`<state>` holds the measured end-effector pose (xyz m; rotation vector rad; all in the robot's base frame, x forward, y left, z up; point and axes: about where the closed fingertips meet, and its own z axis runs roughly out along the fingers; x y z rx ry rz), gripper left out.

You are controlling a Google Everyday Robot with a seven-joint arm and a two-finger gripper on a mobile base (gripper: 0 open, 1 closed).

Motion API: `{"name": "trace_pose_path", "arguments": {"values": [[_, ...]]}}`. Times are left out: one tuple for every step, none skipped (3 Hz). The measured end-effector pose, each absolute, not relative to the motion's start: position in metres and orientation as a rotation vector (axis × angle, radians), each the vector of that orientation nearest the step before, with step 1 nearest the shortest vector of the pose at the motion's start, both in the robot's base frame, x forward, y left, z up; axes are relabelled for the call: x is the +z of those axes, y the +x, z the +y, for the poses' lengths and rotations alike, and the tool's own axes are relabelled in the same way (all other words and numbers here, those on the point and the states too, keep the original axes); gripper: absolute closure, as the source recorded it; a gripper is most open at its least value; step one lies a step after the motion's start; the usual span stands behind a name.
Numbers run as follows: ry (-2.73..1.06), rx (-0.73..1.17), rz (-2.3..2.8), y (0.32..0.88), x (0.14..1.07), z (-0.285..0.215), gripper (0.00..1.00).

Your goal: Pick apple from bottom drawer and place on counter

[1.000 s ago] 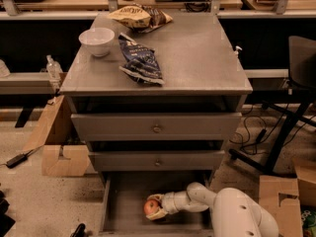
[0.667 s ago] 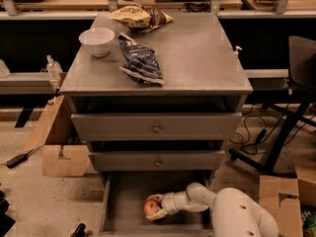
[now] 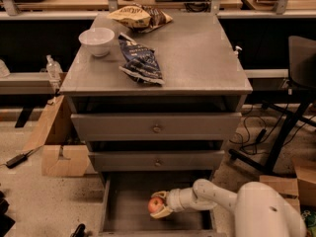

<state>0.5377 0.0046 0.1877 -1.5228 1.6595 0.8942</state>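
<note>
Apple is gripped inside the open bottom drawer, near its middle, by the closed jaws of the gripper, reached in from the drawer's right. Well above the drawer, a white bowl, a blue chip bag and a tan chip bag are carried on the counter.

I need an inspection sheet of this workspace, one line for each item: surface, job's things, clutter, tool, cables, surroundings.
surface: grey counter, holding three items at left and back.
job's things: apple inside the open bottom drawer, not yet on the counter.
clutter: white bowl, dark snack bag, tan snack bag.
tool: tool in the bottom drawer, seemingly shut on the apple.
cables: black cables on the floor, right.
surroundings: cardboard box left, black chair right.
</note>
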Motion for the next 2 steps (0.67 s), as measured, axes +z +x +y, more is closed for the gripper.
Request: {"name": "trace_pose_path", "arguments": {"values": [[-1.475, 0.826, 1.682, 0.537, 0.265, -0.034, 1.00], [-1.372, 0.840, 1.741, 0.495, 0.374, -0.079, 1.00]]}}
